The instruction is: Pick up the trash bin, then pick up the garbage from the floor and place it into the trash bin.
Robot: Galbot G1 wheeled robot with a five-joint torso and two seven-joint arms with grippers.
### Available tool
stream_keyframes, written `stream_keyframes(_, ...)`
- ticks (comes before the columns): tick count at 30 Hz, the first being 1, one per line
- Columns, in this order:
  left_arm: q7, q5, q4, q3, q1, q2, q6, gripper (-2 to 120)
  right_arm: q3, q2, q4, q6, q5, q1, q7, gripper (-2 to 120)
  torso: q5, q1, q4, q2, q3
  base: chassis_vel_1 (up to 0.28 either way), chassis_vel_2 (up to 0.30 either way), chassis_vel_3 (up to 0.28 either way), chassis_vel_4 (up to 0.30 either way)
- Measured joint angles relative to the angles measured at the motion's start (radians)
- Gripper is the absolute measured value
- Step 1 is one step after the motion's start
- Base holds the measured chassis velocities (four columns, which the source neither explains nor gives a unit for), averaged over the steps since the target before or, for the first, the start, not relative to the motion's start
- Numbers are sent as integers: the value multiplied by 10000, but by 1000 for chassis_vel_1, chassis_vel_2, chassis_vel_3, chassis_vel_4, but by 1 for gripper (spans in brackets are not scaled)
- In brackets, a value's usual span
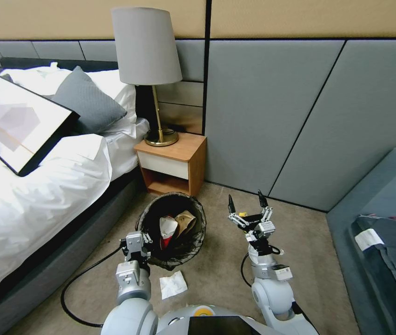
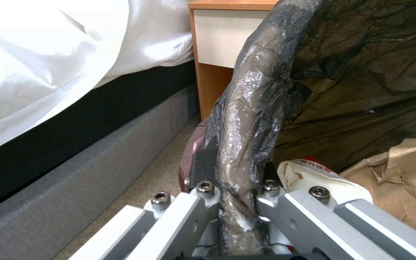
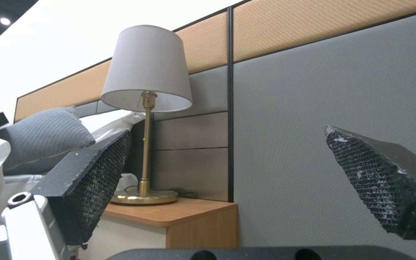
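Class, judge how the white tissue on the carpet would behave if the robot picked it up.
The white tissue looks crumpled and thin, so it would probably flop and squash rather than keep its shape. It seems very light for its size. Lying low on the carpet, it may be hard to pinch cleanly.

Trash bin [image 1: 172, 230]: crinkled, glossy black plastic liner over rim. Inside: creased tan paper bag [image 1: 186, 219]. Tissue [image 1: 173, 284] on floor: soft white paper. Left pincer [image 2: 232, 196]: brushed metal links. Nightstand [image 1: 172, 163]: smooth wood. Lamp [image 1: 149, 70]: polished brass stem, matt cloth shade. Carpet [image 1: 300, 251]: rough.
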Motion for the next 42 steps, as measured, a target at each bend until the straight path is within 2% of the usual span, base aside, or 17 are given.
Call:
stream_keyframes(5, 0, 0, 0, 0, 0, 0, 1, 0, 43, -64, -159, -530, -59, 231, 425, 100, 0, 0, 0, 0, 0, 0, 0, 0, 0)
stream_keyframes(7, 0, 0, 0, 0, 0, -1, 0, 0, 46, -102, -300, -1220, -48, 395, 746, 100, 0, 0, 0, 0, 0, 0, 0, 0, 0)
stream_keyframes(12, 0, 0, 0, 0, 0, 0, 0, 0, 133, -147, -740, -2023, -1, 680, 1005, 100, 1, 0, 1, 0, 0, 0, 0, 0, 0)
stream_keyframes(14, -1, 0, 0, 0, 0, 0, 0, 0, 206, -180, -1130, -2648, 17, 853, 1202, 100, 0, 1, 0, -1, 0, 0, 0, 0, 0)
stream_keyframes(16, 0, 0, 0, 0, 0, 0, 0, 0, 213, -184, -1165, -2703, 22, 865, 1219, 100, 1, 1, 0, 0, 0, 0, 0, 0, 0)
stream_keyframes(17, 0, 0, 0, 0, 0, 0, 0, 0, 251, -213, -1526, -3166, 110, 1014, 1445, 100, 1, 1, 0, 0, 0, 0, 0, 0, 0)
stream_keyframes(19, 0, 0, 0, 0, 1, -1, 0, 0, 282, -224, -1713, -3403, 161, 1100, 1554, 100, 1, 0, 0, 0, 0, 0, 0, 0, 0)
stream_keyframes(21, 0, 0, 0, 0, 0, 0, 0, 0, 358, -287, -2214, -4031, 429, 1306, 1809, 100, 1, 1, 0, 0, 1, 0, 0, 0, 0)
stream_keyframes(28, -1, 0, 0, 0, 0, 0, 0, 0, 515, -459, -2983, -5326, 1038, 1657, 1831, 100, 0, 0, 0, 0, 1, 0, 0, 0, 0)
stream_keyframes(30, 0, 0, 0, 0, 1, 0, 0, 0, 535, -525, -3383, -5971, 1136, 1806, 1788, 100, 0, 1, -1, 0, 0, 0, 0, 0, 0)
stream_keyframes(31, 0, 0, 0, 0, 1, 0, 0, 0, 535, -525, -3383, -5971, 1136, 1806, 1788, 100, 0, 1, -1, 0, 0, 0, 0, 0, 0)
stream_keyframes(33, 0, 0, 0, -1, 0, 0, 1, 0, 536, -557, -4356, -6529, 1040, 2199, 1843, 100, 0, 0, 1, 0, 1, 0, 0, 0, 0)
stream_keyframes(34, 0, 0, 0, -1, 0, 0, 1, 0, 536, -557, -4356, -6529, 1040, 2199, 1843, 100, 0, 0, 1, 0, 1, 0, 0, 0, 0)
stream_keyframes(37, -1, 0, 0, 0, 0, 0, 0, 0, 511, -620, -5527, -6730, 942, 2736, 1805, 100, -1, 0, 0, -1, 1, 0, 0, 0, 0)
stream_keyframes(42, 0, 0, 0, 0, 1, 0, 0, 0, 391, -660, -6593, -6753, 982, 3300, 1656, 100, 1, 1, 0, -1, 1, 0, 0, 0, 0)
